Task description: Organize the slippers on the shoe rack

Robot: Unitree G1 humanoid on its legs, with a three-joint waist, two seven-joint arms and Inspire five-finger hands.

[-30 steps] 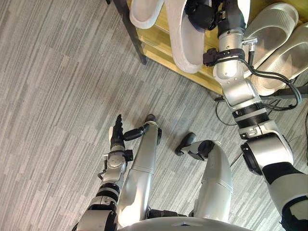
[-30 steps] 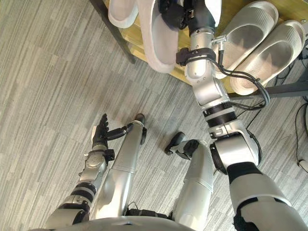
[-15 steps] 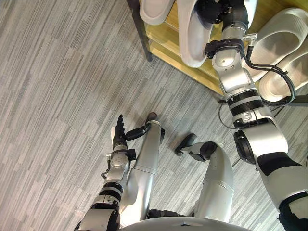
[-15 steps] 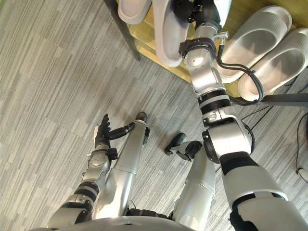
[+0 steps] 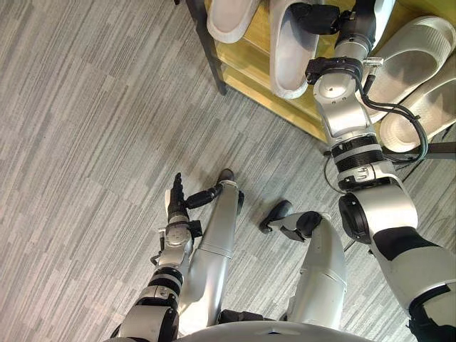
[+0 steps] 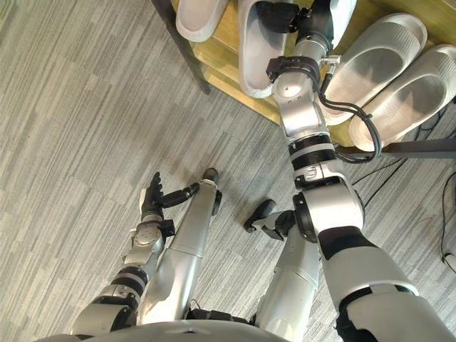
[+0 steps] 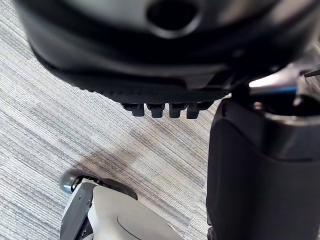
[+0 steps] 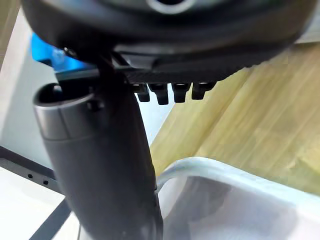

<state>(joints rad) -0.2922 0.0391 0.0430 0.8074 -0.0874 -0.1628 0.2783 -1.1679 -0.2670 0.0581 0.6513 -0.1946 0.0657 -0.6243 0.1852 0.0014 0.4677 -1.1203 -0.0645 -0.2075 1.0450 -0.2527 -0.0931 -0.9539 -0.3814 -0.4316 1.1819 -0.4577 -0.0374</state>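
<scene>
Left eye view: right robot hand [image 5: 317,18] touches white slipper [image 5: 288,60].

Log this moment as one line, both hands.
right hand at white slipper on shoe rack | grip unclear | left hand open, idle over floor

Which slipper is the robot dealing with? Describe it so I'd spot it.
Look at the wooden shoe rack, where white slippers lie side by side. It is the slipper second from the robot's left. It alone has the dark right hand on it.
</scene>
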